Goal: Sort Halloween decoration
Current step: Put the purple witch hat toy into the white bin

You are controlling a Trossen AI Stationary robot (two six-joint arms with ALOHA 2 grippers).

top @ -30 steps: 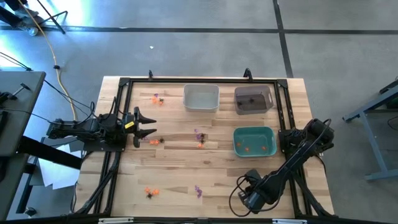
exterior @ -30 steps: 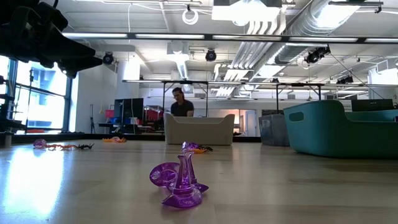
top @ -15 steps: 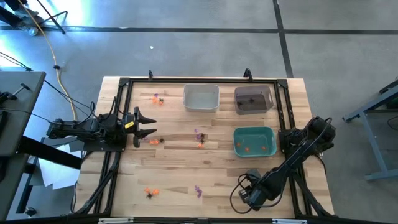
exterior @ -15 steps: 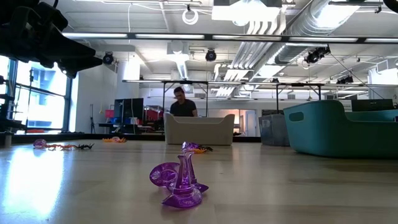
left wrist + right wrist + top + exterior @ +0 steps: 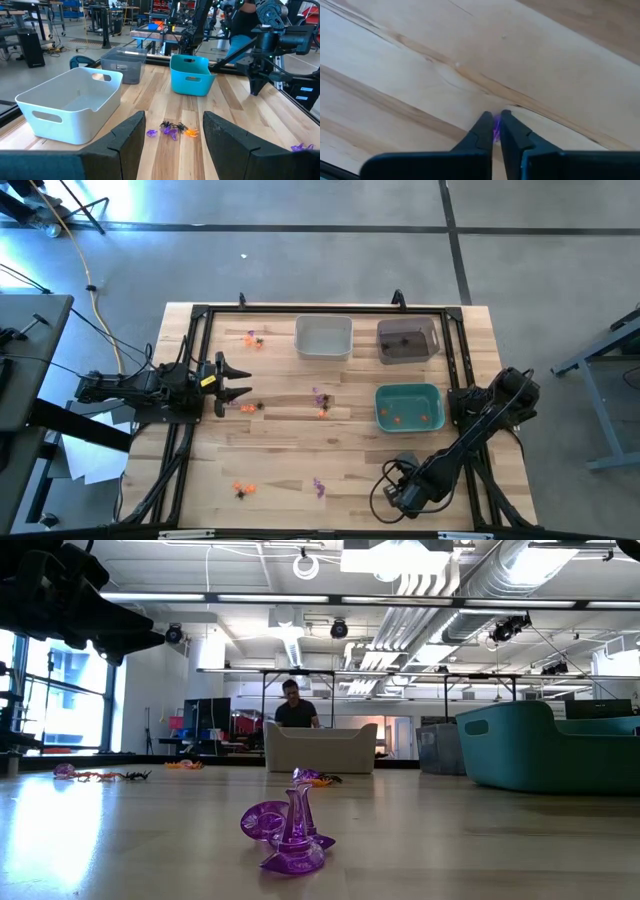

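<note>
White bin (image 5: 323, 337), teal bin (image 5: 408, 406)

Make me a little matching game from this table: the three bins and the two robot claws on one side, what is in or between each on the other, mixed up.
Things:
1. white bin
2. teal bin
3. dark bin
4. left gripper
5. right gripper

States:
a. holds small orange trinkets
b. closed on a purple sliver low over the wood
c. looks empty
d. fingers spread, nothing between them
e. holds a small dark trinket

Pairs: 1-c, 2-a, 3-e, 4-d, 5-b
</note>
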